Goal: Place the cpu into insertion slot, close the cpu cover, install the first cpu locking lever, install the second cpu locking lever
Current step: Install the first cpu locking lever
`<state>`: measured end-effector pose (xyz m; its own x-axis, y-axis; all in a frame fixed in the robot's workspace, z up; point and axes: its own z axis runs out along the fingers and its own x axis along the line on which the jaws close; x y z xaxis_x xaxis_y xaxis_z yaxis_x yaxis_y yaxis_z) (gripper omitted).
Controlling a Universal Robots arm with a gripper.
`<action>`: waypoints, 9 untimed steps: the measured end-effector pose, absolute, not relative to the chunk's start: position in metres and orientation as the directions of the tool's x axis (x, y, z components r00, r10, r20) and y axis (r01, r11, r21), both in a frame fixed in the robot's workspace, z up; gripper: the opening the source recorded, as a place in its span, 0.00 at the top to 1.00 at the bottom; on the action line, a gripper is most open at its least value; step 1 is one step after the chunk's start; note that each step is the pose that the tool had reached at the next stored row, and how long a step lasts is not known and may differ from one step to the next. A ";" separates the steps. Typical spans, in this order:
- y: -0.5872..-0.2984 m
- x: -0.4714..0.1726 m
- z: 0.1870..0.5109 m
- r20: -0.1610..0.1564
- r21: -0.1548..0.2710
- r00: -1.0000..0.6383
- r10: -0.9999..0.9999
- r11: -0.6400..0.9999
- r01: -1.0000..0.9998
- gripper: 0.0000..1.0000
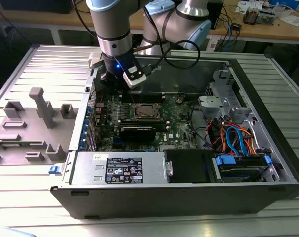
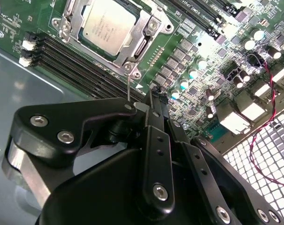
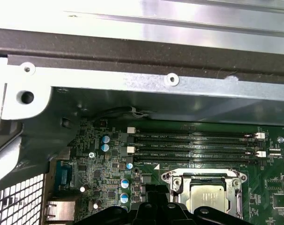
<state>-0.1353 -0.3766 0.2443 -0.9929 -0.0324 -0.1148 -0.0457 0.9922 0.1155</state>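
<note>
Jaws first: they are shut. The cpu (image 2: 109, 28) lies framed by the cpu cover (image 2: 71, 21), with memory slots (image 2: 78, 60) just beside.

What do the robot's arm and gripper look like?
The arm is a silvery-grey tube with pale blue joint caps and black cables alongside. A white block with a blue light sits at its wrist. The gripper is black jointed bars with silver screws.

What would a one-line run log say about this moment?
cpu: seated in socket | cpu cover: down around it | hand: shut, tips beside thin lever wire at the cover's corner
</note>
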 end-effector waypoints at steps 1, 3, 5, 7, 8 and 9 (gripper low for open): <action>-0.377 -0.135 0.244 -0.115 0.116 -0.993 -0.032 0.992 -0.046 0.89; -0.377 -0.135 0.244 -0.115 0.116 -0.993 -0.033 0.992 -0.046 0.89; -0.377 -0.137 0.244 -0.115 0.116 -0.993 -0.032 0.992 -0.046 0.89; -0.377 -0.138 0.244 -0.115 0.116 -0.993 -0.032 0.992 -0.046 0.89; -0.377 -0.138 0.244 -0.115 0.116 -0.993 -0.033 0.992 -0.046 0.89; -0.377 -0.138 0.244 -0.115 0.117 -0.993 -0.032 0.992 -0.046 0.89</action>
